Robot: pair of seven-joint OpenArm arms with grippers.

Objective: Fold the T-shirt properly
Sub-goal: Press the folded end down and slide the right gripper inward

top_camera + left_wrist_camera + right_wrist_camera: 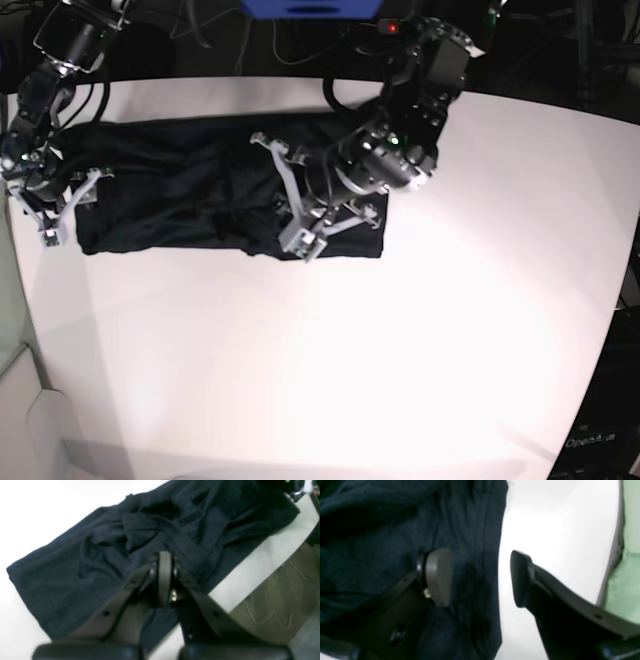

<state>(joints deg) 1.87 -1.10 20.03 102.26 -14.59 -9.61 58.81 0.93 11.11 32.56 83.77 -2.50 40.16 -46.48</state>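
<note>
The T-shirt [180, 190] is a dark navy garment lying in a long wrinkled strip across the far part of the white table [350, 350]. My left gripper [305, 243] hangs over the strip's near edge toward its right end. In the left wrist view this left gripper [165, 562] is shut above the creased T-shirt [75, 580], with no cloth visibly pinched. My right gripper [60, 210] is at the strip's left end. In the right wrist view the right gripper [480, 578] is open, astride the T-shirt's [382, 542] edge: one finger over cloth, the other over bare table [557, 530].
The table's curved edge and wooden floor [287, 592] show beyond the shirt in the left wrist view. A green surface [630, 580] lies past the table edge in the right wrist view. Cables and a blue object [310, 8] sit behind the table.
</note>
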